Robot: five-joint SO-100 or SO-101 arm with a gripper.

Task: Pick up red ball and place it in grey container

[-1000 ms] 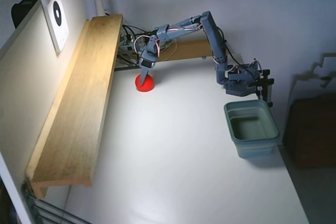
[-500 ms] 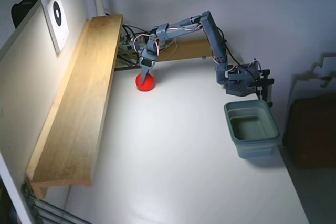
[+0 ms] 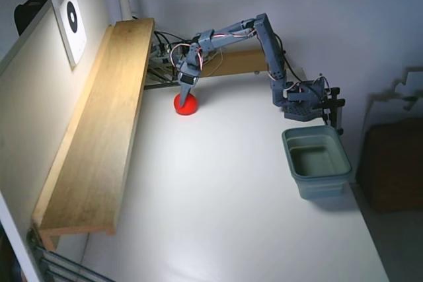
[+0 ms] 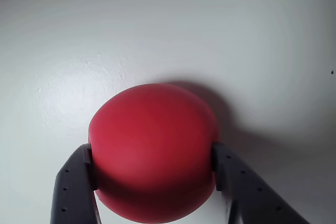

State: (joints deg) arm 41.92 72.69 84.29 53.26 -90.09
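The red ball [image 3: 187, 105] rests at the far left of the white table [image 3: 218, 189], close to the wooden shelf. My gripper [image 3: 184, 100] reaches down onto it from above. In the wrist view the red ball [image 4: 152, 145] fills the space between my gripper [image 4: 153, 165] fingers [image 4: 73, 187], which press on both its sides, so the gripper is shut on it. Whether the ball still touches the table I cannot tell. The grey container [image 3: 322, 186] stands far off at the table's right edge, open and with nothing in it.
A long wooden shelf [image 3: 99, 130] runs along the table's left side. The arm's base [image 3: 304, 100] is clamped just behind the container. Cables [image 3: 162, 54] and a wooden block [image 3: 231, 63] lie at the back. White table surface stretches between ball and container.
The gripper and the red ball have shifted slightly to the right, away from the shelf. The container has not moved.
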